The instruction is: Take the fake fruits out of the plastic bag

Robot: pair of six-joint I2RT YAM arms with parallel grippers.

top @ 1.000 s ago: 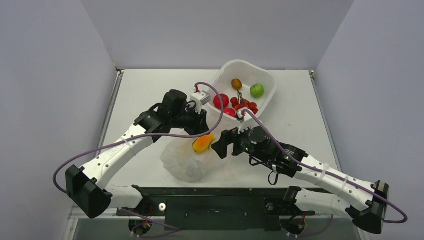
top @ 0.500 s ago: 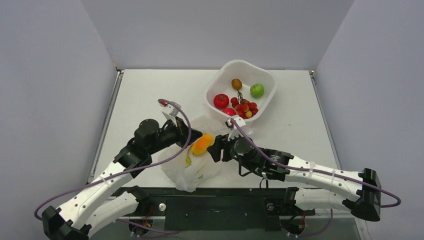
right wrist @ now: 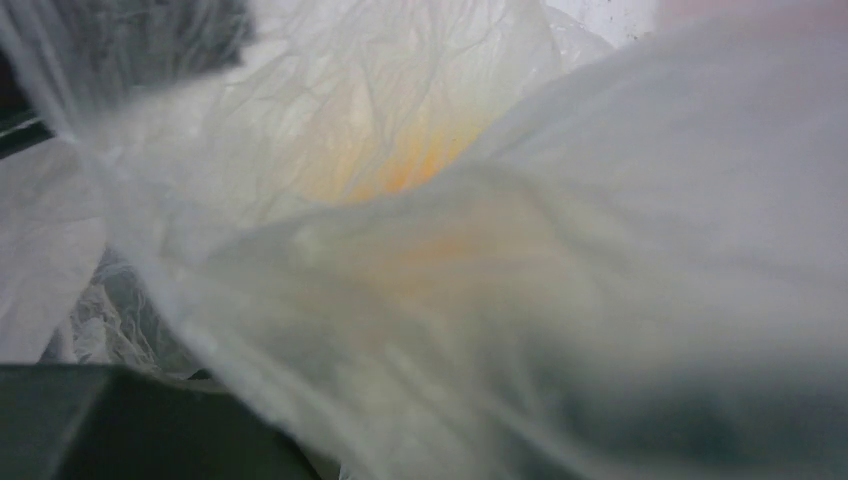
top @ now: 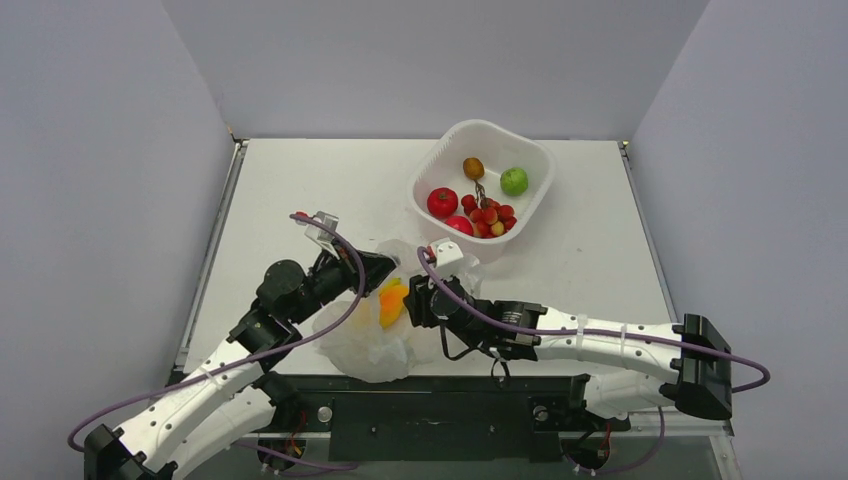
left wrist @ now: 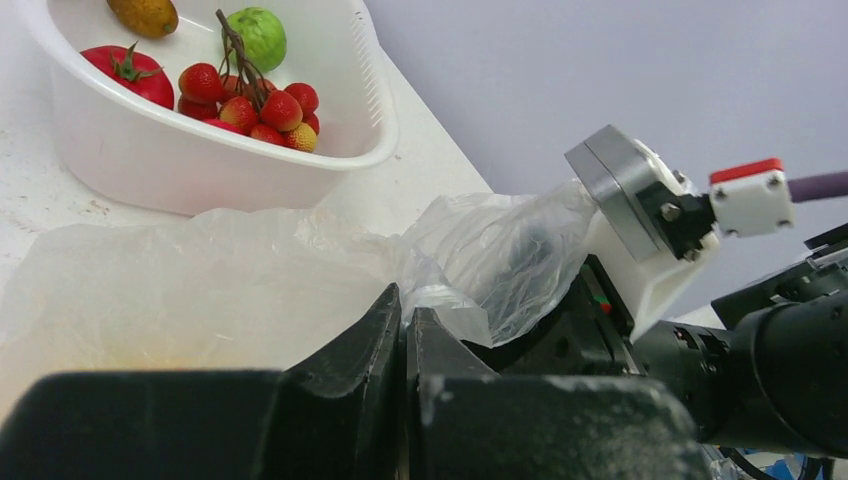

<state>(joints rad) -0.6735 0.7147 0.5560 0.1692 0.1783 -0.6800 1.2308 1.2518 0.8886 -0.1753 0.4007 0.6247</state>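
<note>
Held up crumpled over the tabletop [top: 300, 190], the plastic bag [top: 365, 345] is pinched by the closed left fingers [left wrist: 370, 350], its orange-yellow mango [top: 391, 303] beside the right fingers [top: 413, 300], whose spacing the film hides, while the red round fruit [top: 441, 202] and grapes [top: 487, 214] rest in the white tub [top: 530, 160].

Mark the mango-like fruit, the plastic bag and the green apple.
mango-like fruit [top: 391, 300], top external view, its exposed orange side.
plastic bag [top: 365, 346], top external view, its crumpled near part.
green apple [top: 514, 181], top external view, its middle.
</note>
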